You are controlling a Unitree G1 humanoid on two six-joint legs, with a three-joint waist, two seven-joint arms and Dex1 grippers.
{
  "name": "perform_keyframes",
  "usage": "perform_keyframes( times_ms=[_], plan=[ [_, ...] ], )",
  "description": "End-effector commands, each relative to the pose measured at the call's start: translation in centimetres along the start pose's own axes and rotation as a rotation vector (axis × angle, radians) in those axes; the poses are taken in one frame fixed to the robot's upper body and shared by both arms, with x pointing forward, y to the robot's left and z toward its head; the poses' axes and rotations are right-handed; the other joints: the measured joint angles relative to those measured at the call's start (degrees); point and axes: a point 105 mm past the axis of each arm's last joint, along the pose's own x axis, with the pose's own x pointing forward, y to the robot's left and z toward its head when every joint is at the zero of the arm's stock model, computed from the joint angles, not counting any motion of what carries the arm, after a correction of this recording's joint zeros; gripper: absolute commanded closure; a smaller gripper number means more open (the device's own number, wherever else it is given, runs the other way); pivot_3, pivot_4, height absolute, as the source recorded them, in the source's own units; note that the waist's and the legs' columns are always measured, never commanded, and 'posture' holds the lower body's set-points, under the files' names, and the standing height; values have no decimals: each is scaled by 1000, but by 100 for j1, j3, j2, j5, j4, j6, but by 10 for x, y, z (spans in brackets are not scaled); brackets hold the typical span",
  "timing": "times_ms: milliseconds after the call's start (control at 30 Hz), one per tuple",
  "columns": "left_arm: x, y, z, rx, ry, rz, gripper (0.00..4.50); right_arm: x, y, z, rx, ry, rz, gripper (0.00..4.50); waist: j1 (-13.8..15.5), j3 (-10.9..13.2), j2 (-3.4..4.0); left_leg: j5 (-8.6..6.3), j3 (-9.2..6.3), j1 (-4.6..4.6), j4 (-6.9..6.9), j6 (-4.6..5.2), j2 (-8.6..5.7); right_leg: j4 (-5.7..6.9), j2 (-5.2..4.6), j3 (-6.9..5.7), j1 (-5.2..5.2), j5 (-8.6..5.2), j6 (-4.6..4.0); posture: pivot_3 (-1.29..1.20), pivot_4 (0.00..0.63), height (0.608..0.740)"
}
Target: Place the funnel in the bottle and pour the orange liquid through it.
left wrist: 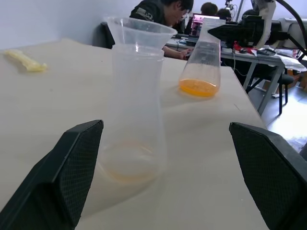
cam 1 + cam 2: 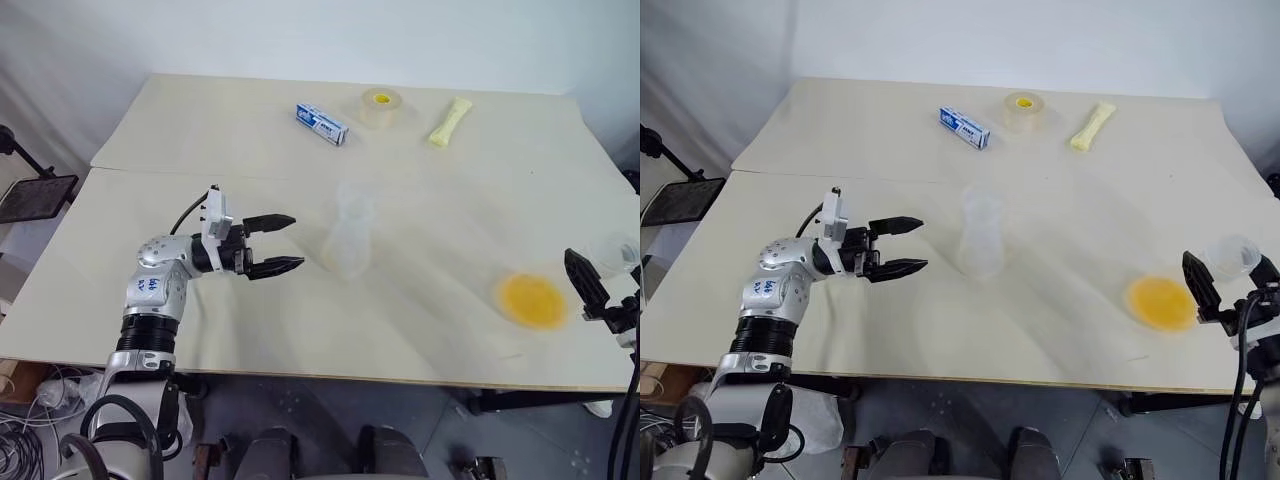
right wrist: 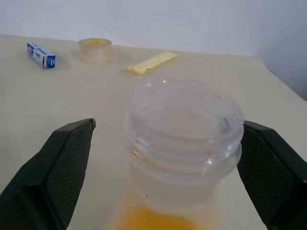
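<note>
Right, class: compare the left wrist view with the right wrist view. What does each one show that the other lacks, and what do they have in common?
Left wrist view, not the right: the empty clear bottle close up, and people at desks beyond the table's far edge.

Right wrist view, not the left: the blue box and the tape roll near the wall.

Both: the flask holding the orange liquid, far off in the left wrist view and very near in the right, plus the yellow packet and the pale table.
</note>
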Motion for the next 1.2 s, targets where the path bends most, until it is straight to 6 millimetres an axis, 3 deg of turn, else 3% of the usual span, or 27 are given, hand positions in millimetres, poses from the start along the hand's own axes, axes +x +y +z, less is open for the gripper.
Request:
perform_keyframes(
  times_ms=[33,167,200,300,467,600,867,1000,1200],
  plan=[
    [-2,-2,7,24,-18,-3,0,2,1,7,-10,-23,-17,389,-6,0,0,0,0,0,0,0,0,1,0,-1,0,0,0,0,150,740],
    [-4,-2,7,21,-13,-1,0,3,6,8,-1,-25,-16,1613,-9,0,1,0,0,1,0,0,0,0,2,-3,0,0,0,0,150,740],
    [-4,-2,7,20,-12,0,0,4,7,9,-4,-28,-16,1690,-8,0,1,0,0,0,0,0,0,0,1,-3,0,0,0,0,150,740],
    [-5,-1,7,19,-11,1,0,5,12,14,-12,-44,-14,1689,-8,0,1,0,0,0,0,0,0,0,1,-3,0,0,0,0,150,740],
    [-5,3,12,62,-38,0,0,19,35,41,-79,-122,41,1689,-19,0,2,0,2,0,0,0,1,-3,2,-2,-1,0,0,0,150,740],
    [-7,6,16,80,-62,-6,0,41,68,70,-121,-200,100,1689,-25,1,4,0,3,-2,-1,-1,2,-9,4,-4,-2,0,0,0,150,740],
    [-16,10,22,94,-93,-22,0,74,132,95,-394,-267,260,1689,-30,2,5,0,-5,-16,-1,0,-7,-16,2,-17,-6,0,0,0,150,740],
    [-19,16,31,132,-160,8,0,91,156,102,-599,-304,263,1689,-37,2,5,0,-1,-23,-3,0,-3,-14,4,-18,-19,0,0,0,150,740],
    [-20,14,31,131,-178,-8,0,97,193,90,-828,-393,344,1689,-46,2,5,0,3,-27,-5,0,-9,-11,1,-22,-20,0,1,0,150,740]
  ],
)
